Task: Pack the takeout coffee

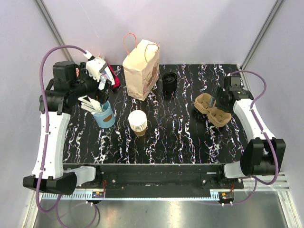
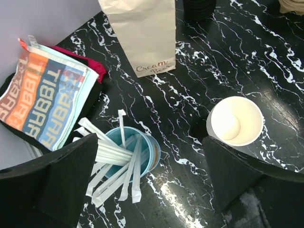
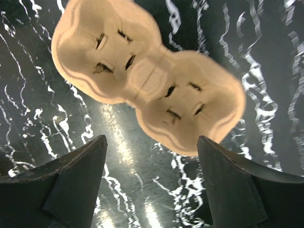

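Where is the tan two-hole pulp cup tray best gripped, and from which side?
Take the tan moulded-pulp two-hole cup tray at the narrow waist between its two wells, coming straight down from above. It lies on the black marbled table, and the waist is its slimmest part, so the open right gripper should probably span it there.

Cup tray (image 3: pixel 147 80), marbled table (image 3: pixel 266 57), tool (image 3: pixel 152 142) jaws apart

Left wrist view: paper bag (image 2: pixel 142 33) top cut off at far edge. Black item (image 2: pixel 199 7) mostly out of frame, kind unclear.
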Tool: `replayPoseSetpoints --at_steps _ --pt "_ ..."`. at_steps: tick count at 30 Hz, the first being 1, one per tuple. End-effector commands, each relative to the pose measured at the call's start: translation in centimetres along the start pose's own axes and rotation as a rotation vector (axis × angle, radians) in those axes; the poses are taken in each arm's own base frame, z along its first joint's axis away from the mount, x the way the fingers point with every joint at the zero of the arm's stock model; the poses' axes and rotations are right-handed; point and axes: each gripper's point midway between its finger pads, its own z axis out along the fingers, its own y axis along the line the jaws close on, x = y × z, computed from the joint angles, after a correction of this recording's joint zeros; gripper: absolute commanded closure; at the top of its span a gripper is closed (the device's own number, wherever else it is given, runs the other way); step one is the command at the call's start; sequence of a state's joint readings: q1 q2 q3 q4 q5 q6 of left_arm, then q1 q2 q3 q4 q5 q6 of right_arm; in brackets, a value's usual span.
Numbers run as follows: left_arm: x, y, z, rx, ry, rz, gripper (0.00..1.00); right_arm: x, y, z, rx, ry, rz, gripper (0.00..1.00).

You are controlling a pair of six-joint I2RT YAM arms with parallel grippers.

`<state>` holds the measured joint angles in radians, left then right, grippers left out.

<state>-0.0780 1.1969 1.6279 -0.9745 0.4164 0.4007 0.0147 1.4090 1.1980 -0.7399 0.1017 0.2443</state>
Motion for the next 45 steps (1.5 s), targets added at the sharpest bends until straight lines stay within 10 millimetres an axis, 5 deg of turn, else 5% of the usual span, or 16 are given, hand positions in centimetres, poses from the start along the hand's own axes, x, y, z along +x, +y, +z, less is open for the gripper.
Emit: replayPoseSetpoints --at_steps 1,15,35,45 --pt "-1.3 -0.2 0.5 0.019 -0.047 0.036 0.01 -0.8 1.5 1.3 -0.061 -0.013 0.107 0.19" --pt "-1.0 -0.4 0.9 0.020 -0.039 0.032 0.01 -0.7 0.7 5.2 -0.002 0.085 0.244 0.21" --pt "-0.5 -0.4 2.0 0.040 -0.021 0.028 0.01 -0.7 0.9 7.9 0.030 0.127 0.288 0.24" --pt "-0.1 -0.5 2.0 0.036 -0.014 0.027 0.01 -2.7 0.7 8.4 0.042 0.075 0.259 0.32"
